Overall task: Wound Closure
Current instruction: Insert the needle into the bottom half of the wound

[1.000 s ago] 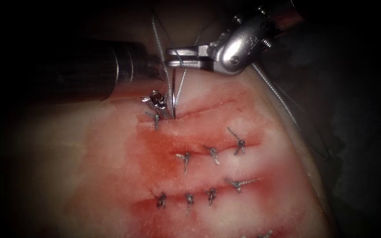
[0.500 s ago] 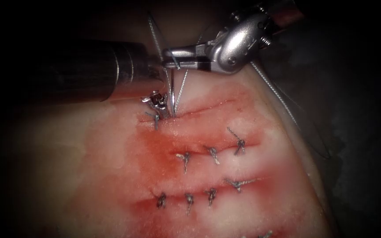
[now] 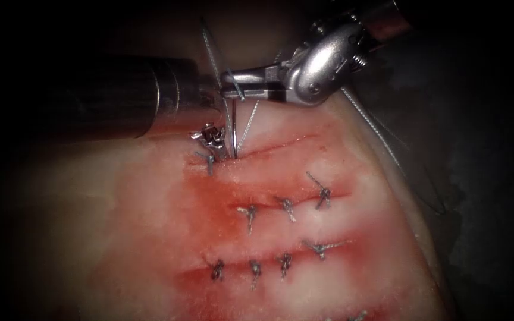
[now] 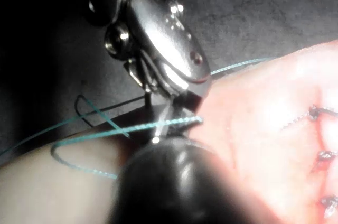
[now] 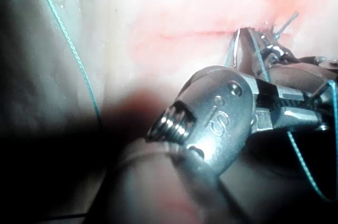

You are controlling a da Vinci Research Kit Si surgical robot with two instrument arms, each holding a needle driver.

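A: Item one, right tool?
B: Its shaft enters the endoscope view from two o'clock, wrist bent so the jaws lie level, pointing toward nine o'clock. The jaws are closed on the needle at its upper end, with the thread lying across the tips.

A: Item two, the needle?
B: It stands nearly upright below those jaws, its lower end sunk into the tissue at the left end of the uppermost cut. In the right wrist view the needle runs from the cut to the right tool.

A: Item three, left tool?
B: Its dark shaft lies level from nine o'clock and ends beside the needle. The small jaws sit at the cut's left end, touching the tissue just left of the needle; whether they grip anything cannot be told.

A: Item four, thread?
B: One strand climbs from the cut to the right jaws and on toward twelve o'clock; another trails off the tissue's edge toward four o'clock. In the left wrist view the thread loops over the bare flank.

A: Item five, margins?
B: Finished stitches line two lower cuts, toward six o'clock, well apart from both tools. The tissue's edge drops away at three o'clock, near the right wrist. Red fluid stains the middle.
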